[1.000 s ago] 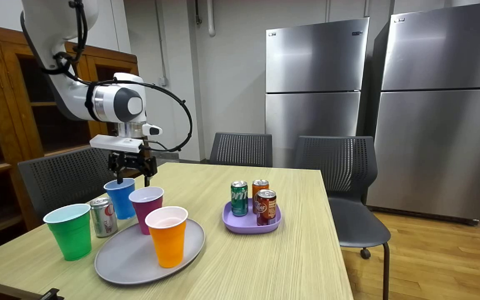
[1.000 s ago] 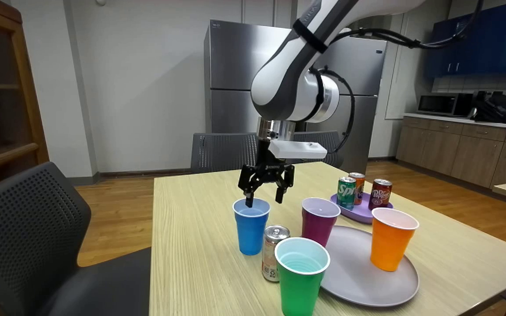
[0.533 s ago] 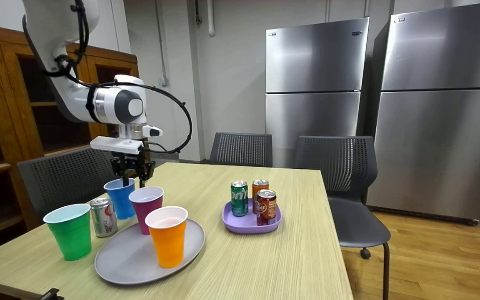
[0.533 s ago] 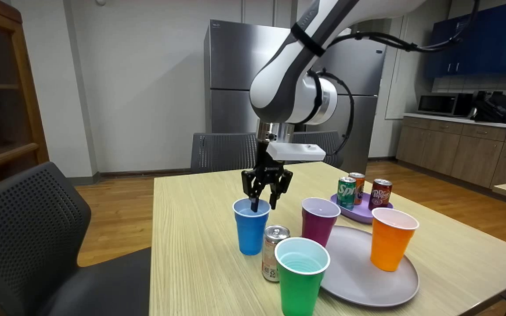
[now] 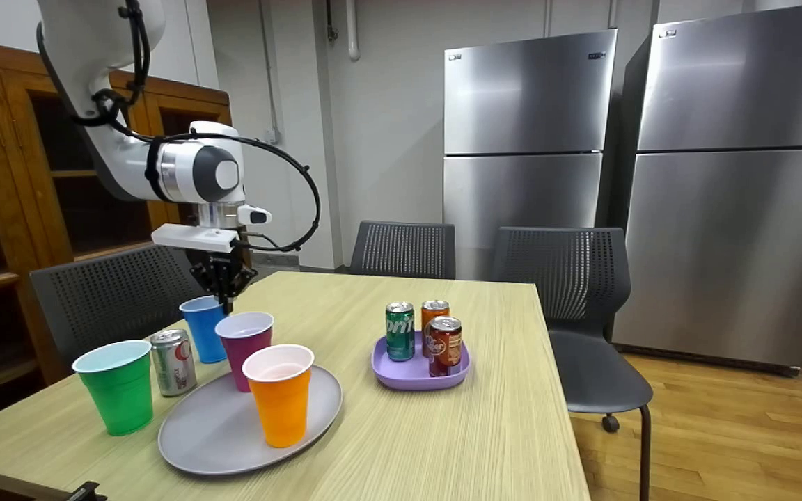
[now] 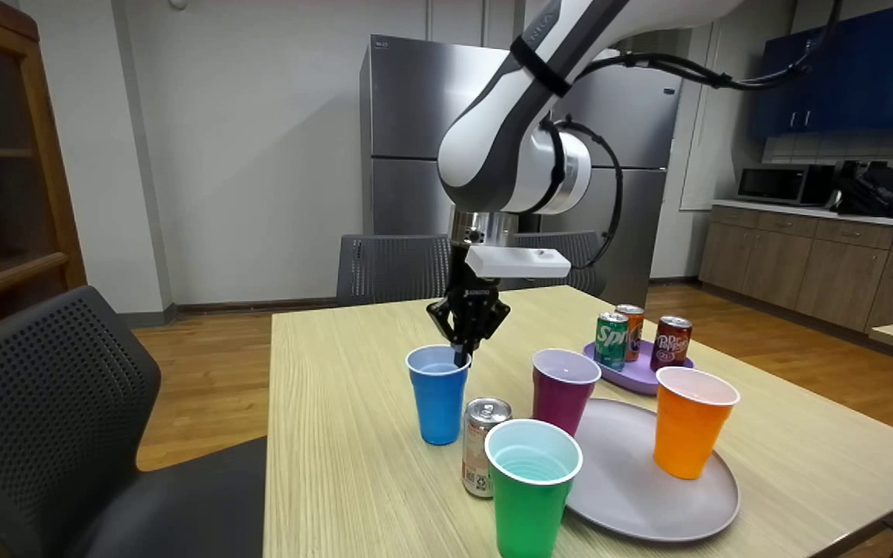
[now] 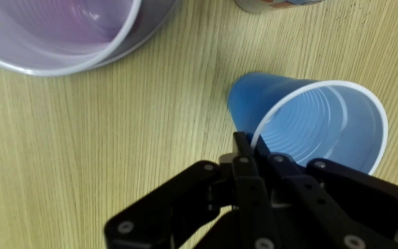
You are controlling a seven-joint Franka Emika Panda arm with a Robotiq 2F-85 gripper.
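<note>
The claw (image 7: 252,142) is pinched narrow on the rim of the blue cup (image 6: 437,399), one finger (image 7: 242,143) outside its wall and one inside its mouth. The cup is roughly upright, in the left half of the desk (image 6: 338,387) in an exterior view, well in from the left edge; its base stands on the desk. The white arm (image 6: 485,163) reaches in above it.

Just beside the blue cup stands a silver can (image 5: 175,362), and beside that, closer to the desk's near edge, the green cup (image 5: 117,390). Next to these lies the gray plate (image 5: 206,431), bearing the purple cup (image 5: 244,355) close to its rim and the orange cup (image 5: 280,400).

Toward the right edge sits the purple tray (image 5: 418,381) with a Sprite can (image 5: 399,332), an orange can (image 5: 436,311) and a Dr Pepper can (image 5: 445,348). A black chair (image 6: 43,372) stands at the left edge; past the far edge are two fridges (image 5: 523,104).
</note>
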